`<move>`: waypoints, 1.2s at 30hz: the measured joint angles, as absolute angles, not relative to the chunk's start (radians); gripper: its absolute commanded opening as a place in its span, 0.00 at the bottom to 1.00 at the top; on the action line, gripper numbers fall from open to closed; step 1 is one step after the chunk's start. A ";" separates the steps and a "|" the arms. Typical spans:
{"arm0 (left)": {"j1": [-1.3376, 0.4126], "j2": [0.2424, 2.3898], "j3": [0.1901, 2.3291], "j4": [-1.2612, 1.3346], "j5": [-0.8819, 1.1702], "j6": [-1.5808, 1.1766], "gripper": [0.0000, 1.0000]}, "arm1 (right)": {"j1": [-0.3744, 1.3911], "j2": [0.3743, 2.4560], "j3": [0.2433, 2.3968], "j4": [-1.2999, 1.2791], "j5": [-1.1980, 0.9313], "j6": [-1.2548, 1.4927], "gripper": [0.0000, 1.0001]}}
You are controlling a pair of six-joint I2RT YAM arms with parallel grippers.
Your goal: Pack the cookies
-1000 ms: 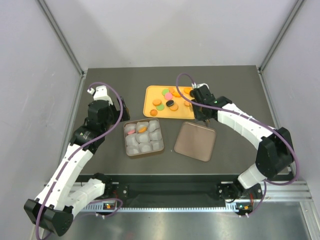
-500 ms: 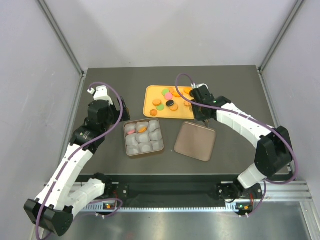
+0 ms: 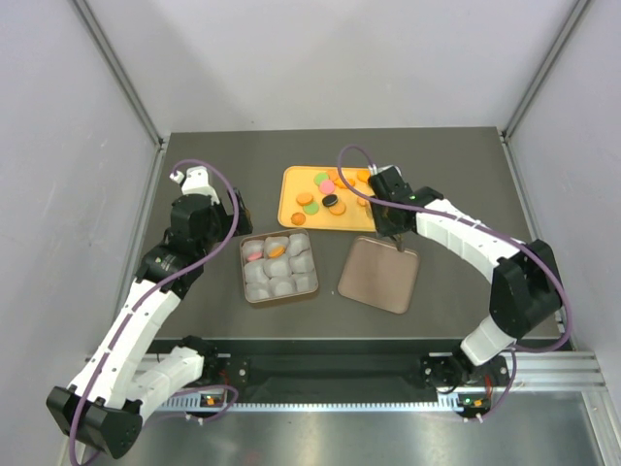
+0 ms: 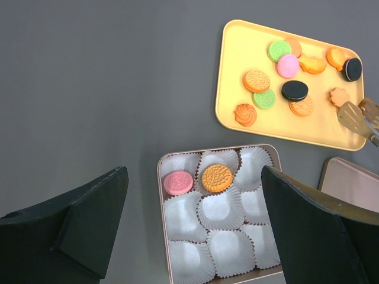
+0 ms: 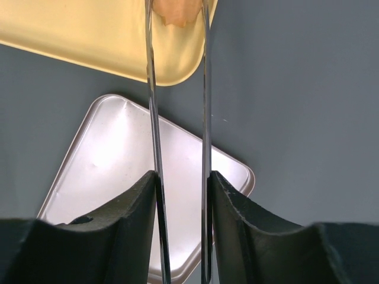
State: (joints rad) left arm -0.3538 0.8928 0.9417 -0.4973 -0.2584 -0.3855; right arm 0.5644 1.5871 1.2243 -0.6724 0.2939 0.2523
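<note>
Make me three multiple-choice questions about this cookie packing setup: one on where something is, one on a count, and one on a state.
1. Where is the lid relative to the tin?
A. on top of it
B. on the table, to its right in the top view
C. on the yellow tray

2. How many of the tin's paper cups are filled?
A. none
B. two
C. five

3. What state is the right tool in?
A. open and empty
B. shut on the lid
C. shut on tongs

Answers:
1 B: the lid lies flat beside the tin, with a gap between them.
2 B: a pink cookie and an orange cookie each fill one cup.
3 C: its fingers clamp the two metal arms of the tongs.
</note>
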 measured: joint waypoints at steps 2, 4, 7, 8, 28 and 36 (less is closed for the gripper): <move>-0.354 0.893 0.942 -0.497 -0.258 -0.385 0.99 | 0.564 1.587 1.224 -0.672 0.290 0.253 0.35; -0.354 0.893 0.942 -0.497 -0.258 -0.385 0.99 | 0.564 1.587 1.224 -0.672 0.288 0.253 0.33; -0.354 0.893 0.942 -0.497 -0.258 -0.385 0.99 | 0.564 1.587 1.224 -0.673 0.286 0.253 0.32; -0.354 0.893 0.942 -0.497 -0.258 -0.385 0.99 | 0.564 1.586 1.225 -0.674 0.285 0.252 0.31; -0.353 0.893 0.941 -0.497 -0.251 -0.386 0.99 | 0.564 1.493 1.225 -0.689 0.230 0.247 0.29; -0.353 0.893 0.941 -0.497 -0.251 -0.386 0.99 | 0.596 1.457 1.229 -0.699 0.212 0.258 0.29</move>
